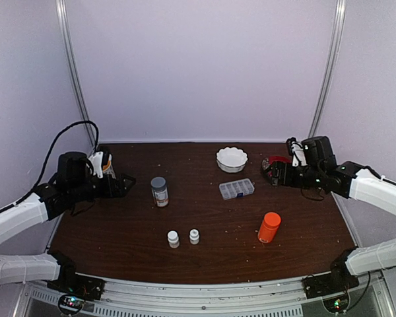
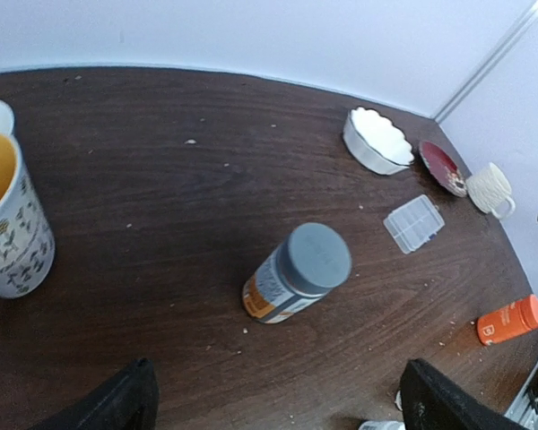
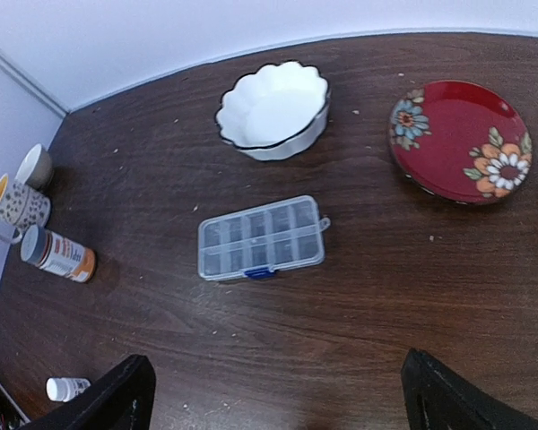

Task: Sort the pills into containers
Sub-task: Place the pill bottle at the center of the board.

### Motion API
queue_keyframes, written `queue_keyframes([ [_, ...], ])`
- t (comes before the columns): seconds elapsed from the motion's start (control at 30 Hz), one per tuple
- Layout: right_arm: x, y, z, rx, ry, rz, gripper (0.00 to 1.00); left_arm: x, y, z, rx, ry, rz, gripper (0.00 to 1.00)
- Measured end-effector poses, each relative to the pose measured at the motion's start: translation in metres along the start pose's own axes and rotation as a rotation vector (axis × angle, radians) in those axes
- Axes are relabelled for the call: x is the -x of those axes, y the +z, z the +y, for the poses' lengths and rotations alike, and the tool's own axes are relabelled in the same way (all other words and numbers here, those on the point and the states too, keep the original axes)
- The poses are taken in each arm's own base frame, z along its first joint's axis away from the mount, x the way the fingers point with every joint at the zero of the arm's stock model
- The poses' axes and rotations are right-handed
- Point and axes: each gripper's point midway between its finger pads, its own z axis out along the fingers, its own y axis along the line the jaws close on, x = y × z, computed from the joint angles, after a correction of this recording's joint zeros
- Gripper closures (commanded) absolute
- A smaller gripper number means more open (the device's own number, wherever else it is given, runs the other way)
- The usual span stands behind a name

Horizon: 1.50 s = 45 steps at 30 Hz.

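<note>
Pills — none seen loose on the desk; likely featherlight, hard and apt to roll, so pinch singly by the sides. Left claw released, empty; grey-capped bottle, label unreadable. Organizer box mid-desk, lid apparently shut, light and slick — right claw released, empty.

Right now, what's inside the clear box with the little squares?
The clear organizer box is shut. Through its lid I see only bare compartments; anything tiny in them is too small to tell.
</note>
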Motion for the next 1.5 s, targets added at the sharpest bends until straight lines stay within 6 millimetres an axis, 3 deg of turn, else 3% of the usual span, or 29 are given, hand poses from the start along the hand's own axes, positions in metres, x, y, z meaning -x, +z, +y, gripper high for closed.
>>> queue_keyframes([
  [0.17, -0.010, 0.002, 0.036, 0.034, -0.102, 0.052, 0.00, 0.008, 0.004, -0.026, -0.033, 0.101, 0.003, 0.02],
  [0.4, -0.062, -0.006, 0.049, -0.002, -0.239, 0.195, 0.00, -0.020, 0.021, -0.027, 0.007, 0.179, 0.106, 0.02],
  [0.57, -0.088, -0.012, 0.046, -0.046, -0.309, 0.271, 0.00, -0.023, 0.032, -0.031, 0.018, 0.212, 0.142, 0.02],
  [0.77, -0.104, -0.014, 0.031, -0.111, -0.317, 0.314, 0.05, -0.010, 0.041, -0.036, 0.024, 0.233, 0.136, 0.03],
  [1.0, -0.128, -0.008, 0.020, -0.144, -0.331, 0.385, 0.08, -0.009, 0.049, -0.041, 0.024, 0.249, 0.152, 0.03],
  [1.23, -0.144, -0.003, 0.020, -0.151, -0.348, 0.437, 0.19, -0.012, 0.052, -0.044, 0.019, 0.255, 0.163, 0.03],
  [1.5, -0.148, 0.000, 0.011, -0.194, -0.361, 0.453, 0.35, -0.014, 0.051, -0.041, 0.039, 0.262, 0.169, 0.03],
])
